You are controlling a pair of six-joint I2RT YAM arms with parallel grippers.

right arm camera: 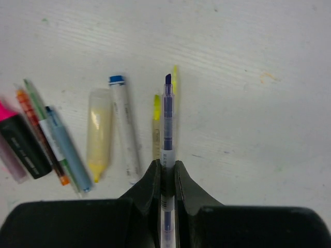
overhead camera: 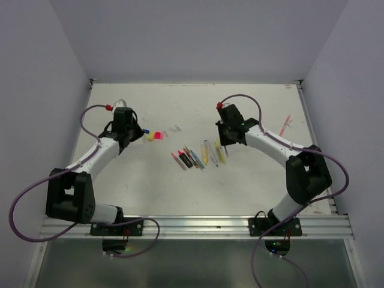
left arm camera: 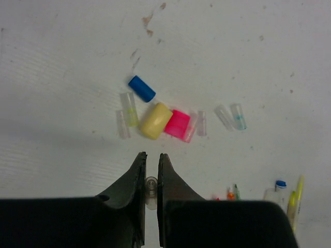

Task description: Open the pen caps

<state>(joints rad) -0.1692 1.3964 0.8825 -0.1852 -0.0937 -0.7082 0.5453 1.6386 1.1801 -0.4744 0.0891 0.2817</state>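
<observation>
**While my right jaws hold a bared pen, my left jaws pinch a clear cap**

Since the job is to get caps off, I judge this split to be the point. My right jaws are clenched on a pen point(right arm camera: 167, 119), gripping it low on the barrel so that its dark chisel tip points away from me, uncapped. My left jaws are almost closed, grasping a clear cap point(left arm camera: 151, 187) that sits back between the fingers point(left arm camera: 132, 181). They hang just short of the loose caps point(left arm camera: 156, 120): blue, yellow, pink and several clear ones lying close together on the bench point(left arm camera: 269, 46). I read that cluster as the drop spot, which would explain why the left jaws are there, well apart from the pens point(right arm camera: 124, 129). Those lie side by side just left of the one I hold, so the right jaws would need little travel to lay it among them; that is only my guess.

From above, neither pair of jaws shows its opening, and the clear cap cannot be seen at all. The clear caps barely stand out from the pale bench. I cannot tell whether the held pen touches the bench. Its rear end is hidden between my fingers, and the leftmost pens are cut off at the edge of the right wrist view.
</observation>
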